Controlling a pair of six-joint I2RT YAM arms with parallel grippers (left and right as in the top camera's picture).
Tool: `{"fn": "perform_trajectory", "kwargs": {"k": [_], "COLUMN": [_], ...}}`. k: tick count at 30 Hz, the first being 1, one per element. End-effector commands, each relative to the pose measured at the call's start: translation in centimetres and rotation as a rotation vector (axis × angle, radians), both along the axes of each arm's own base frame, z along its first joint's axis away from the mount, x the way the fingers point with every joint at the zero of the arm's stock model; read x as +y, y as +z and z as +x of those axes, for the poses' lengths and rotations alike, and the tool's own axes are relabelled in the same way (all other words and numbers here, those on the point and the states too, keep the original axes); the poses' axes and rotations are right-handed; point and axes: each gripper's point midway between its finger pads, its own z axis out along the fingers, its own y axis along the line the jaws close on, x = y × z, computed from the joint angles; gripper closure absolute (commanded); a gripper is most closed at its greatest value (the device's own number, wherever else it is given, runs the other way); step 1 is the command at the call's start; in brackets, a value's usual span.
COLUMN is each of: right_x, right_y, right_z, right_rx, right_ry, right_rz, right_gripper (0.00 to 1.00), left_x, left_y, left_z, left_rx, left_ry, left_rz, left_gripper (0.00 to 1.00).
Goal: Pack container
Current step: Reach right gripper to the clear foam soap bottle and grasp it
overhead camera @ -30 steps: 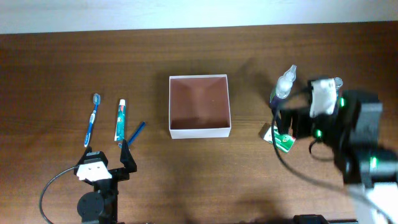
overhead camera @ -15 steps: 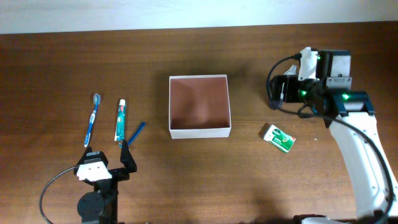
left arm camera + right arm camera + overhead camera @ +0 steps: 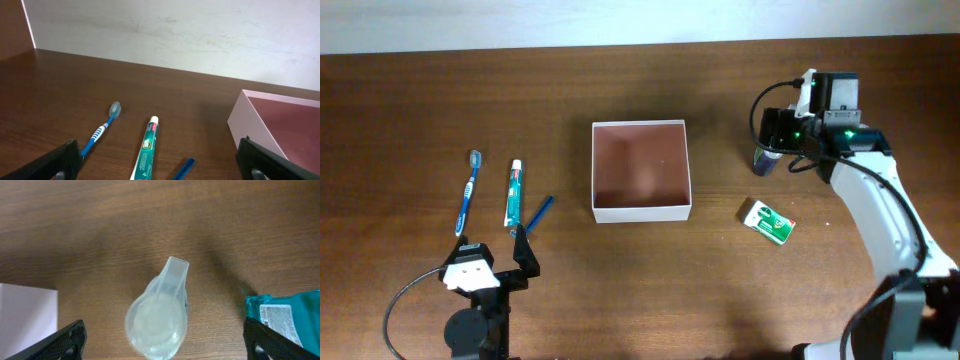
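- Square container, white walls, reddish-brown inside (image 3: 642, 211): at centre of the brown wooden tabletop (image 3: 420, 100).
- Right gripper (image 3: 165, 336): wide apart, gripping nothing, straddling dark purple bottle with clear cap at container's 3 o'clock.
- Left gripper (image 3: 490, 242): wide apart, empty, at container's 8 o'clock.

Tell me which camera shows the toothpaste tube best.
The left wrist view: the toothpaste tube lies close and large, white cap and green print clear, though its lower end runs off the frame. The overhead view shows the whole tube, but small, beside the toothbrush. The right wrist view does not show it.
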Motion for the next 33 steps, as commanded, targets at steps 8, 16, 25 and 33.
{"fn": "perform_trajectory", "kwargs": {"k": [8,16,25,33], "right_x": [-0.7,-1.5,-1.3,0.2], "right_y": [-1.7,-1.1,-0.9,0.8], "right_z": [1.8,2.5,2.7,3.2], "right_rx": [0.000,-0.037,-0.046,-0.073], "right_ry": [-0.026,-0.050,-0.027,0.066], "right_rz": [-0.013,-0.052,-0.064,-0.067], "right_gripper": [0.31,0.48,0.78,0.84], "left_x": [0.2,0.2,0.2,0.2], "left_y": [-0.3,-0.3,-0.3,-0.3], "left_z": [0.0,0.0,0.0,0.0], "left_rx": [0.006,0.006,0.006,0.006], "left_ry": [0.008,0.008,0.008,0.008], "left_rz": [0.016,0.016,0.016,0.016], "left_gripper": [0.01,0.01,0.00,0.01]}}
